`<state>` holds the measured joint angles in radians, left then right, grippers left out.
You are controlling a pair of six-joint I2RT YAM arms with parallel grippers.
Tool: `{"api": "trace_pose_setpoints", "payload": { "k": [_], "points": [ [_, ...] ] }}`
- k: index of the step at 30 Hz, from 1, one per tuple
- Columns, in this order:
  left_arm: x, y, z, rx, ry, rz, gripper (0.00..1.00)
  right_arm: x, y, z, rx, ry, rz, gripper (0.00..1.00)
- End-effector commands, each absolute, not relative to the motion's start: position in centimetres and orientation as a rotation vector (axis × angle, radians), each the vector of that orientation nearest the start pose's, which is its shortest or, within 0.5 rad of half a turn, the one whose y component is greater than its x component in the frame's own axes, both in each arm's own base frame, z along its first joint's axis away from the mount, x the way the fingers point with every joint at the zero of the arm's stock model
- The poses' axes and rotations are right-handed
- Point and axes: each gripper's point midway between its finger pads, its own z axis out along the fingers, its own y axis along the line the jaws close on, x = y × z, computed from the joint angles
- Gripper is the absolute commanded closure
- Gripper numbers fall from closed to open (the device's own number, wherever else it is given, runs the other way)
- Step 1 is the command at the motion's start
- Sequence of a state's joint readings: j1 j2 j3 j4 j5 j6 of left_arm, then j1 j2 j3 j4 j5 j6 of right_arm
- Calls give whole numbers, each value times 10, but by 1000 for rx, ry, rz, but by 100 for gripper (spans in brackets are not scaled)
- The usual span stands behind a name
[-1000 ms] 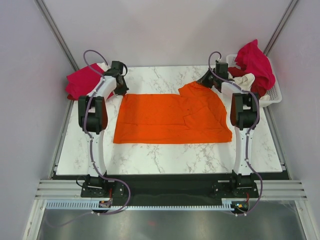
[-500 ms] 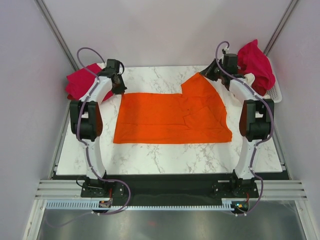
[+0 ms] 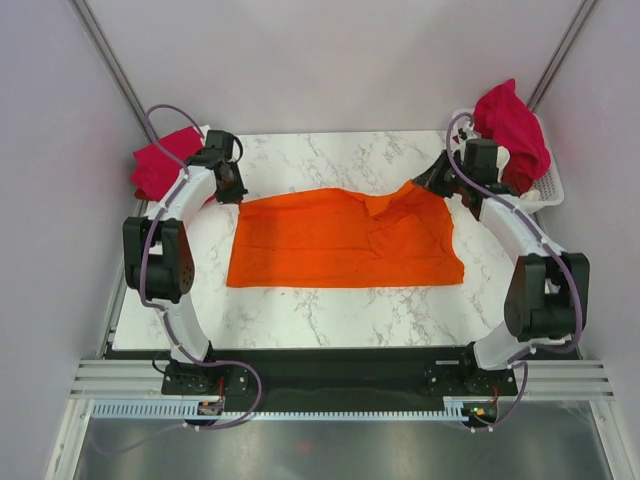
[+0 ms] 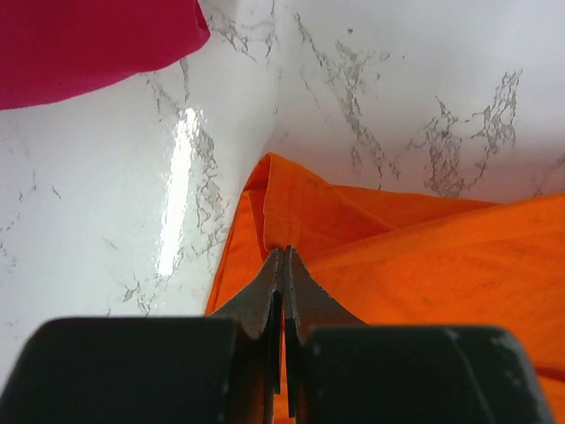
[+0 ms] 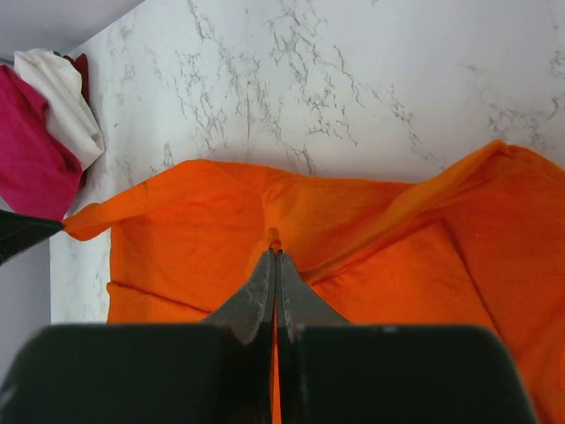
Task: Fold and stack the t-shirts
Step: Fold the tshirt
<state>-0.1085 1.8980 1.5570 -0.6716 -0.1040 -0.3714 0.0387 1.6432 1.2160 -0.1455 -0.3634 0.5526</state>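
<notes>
**Orange T-Shirt: Far Edge Held at Two Points**

The orange t-shirt [image 3: 340, 245] lies spread across the middle of the table. Its near hem rests flat, and its far edge is raised off the surface between the two arms.

The left gripper [image 4: 282, 258] has its fingers pressed together on the far-left corner of the cloth. The right gripper [image 5: 275, 256] has its fingers closed in the same way on a small tuck of the far edge, toward the right sleeve.

Handling, as a judgement:
- The fabric is thin, light and limp. It sags between the two hold points and creases where it is gathered.
- It has no stiffness, so any unsupported span is likely to droop or fold on itself.
- Grip at the hem, the corners or the shoulder seams, where the doubled cloth gives the pads more to hold.
- A pinch on a single layer may slip free.

The table [image 3: 320, 310] is glossy white marble-pattern, and cloth is likely to slide on it easily.

A crimson-pink shirt [image 3: 160, 165] with a white shirt [image 5: 62, 93] beside it lies at the far-left corner, well apart from the orange one. A second crimson shirt [image 3: 512, 125] is heaped in the white slotted basket [image 3: 548, 190] at the far-right corner, just behind the right arm.

Plain pale walls [image 3: 60, 200] enclose the table on three sides.
</notes>
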Motion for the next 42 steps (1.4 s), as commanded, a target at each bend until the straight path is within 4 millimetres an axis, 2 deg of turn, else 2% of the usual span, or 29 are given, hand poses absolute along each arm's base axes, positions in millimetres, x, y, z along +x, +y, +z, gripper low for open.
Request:
{"api": "trace_pose_setpoints", "payload": {
  "k": [1, 2, 3, 5, 6, 8, 9, 11, 12, 15, 17, 18, 20, 29, 37, 39, 41, 42],
  "points": [
    [447, -36, 126, -324, 2503, 3, 98, 436, 91, 207, 290, 2094, 694, 100],
    [447, -35, 127, -323, 2501, 5, 98, 428, 89, 202, 296, 2107, 683, 100],
    [444, -35, 125, -315, 2508, 10, 98, 421, 87, 210, 283, 2089, 672, 100],
    [442, -35, 124, -311, 2514, 10, 98, 406, 85, 204, 292, 2112, 663, 100],
    [440, -35, 122, -309, 2518, 12, 98, 399, 84, 211, 289, 2098, 656, 100],
    [438, -33, 122, -297, 2522, 21, 98, 386, 83, 205, 291, 2118, 648, 100],
    [436, -32, 119, -295, 2529, 32, 98, 379, 82, 211, 286, 2105, 644, 100],
    [432, -30, 118, -277, 2537, 44, 98, 367, 81, 204, 290, 2129, 630, 100],
    [430, -29, 116, -273, 2547, 54, 98, 360, 79, 209, 287, 2115, 623, 100],
    [423, -24, 110, -264, 2573, 95, 98, 342, 73, 203, 300, 2131, 581, 100],
    [420, -21, 107, -258, 2585, 117, 98, 330, 68, 190, 329, 2160, 547, 100],
    [418, -19, 105, -254, 2594, 134, 98, 325, 66, 194, 329, 2143, 537, 100],
    [415, -18, 104, -249, 2601, 142, 98, 313, 63, 189, 348, 2152, 521, 100],
    [401, -19, 104, -240, 2621, 132, 98, 293, 51, 169, 388, 2204, 433, 100],
    [382, -17, 87, -238, 2675, 148, 98, 277, 39, 148, 442, 2242, 353, 100],
    [369, -21, 76, -256, 2723, 121, 98, 273, 37, 142, 471, 2250, 341, 100],
    [358, -22, 71, -262, 2753, 116, 91, 270, 29, 137, 555, 2260, 299, 100],
    [349, -17, 68, -282, 2763, 143, 74, 268, 26, 133, 587, 2270, 275, 82]
  ]
}}
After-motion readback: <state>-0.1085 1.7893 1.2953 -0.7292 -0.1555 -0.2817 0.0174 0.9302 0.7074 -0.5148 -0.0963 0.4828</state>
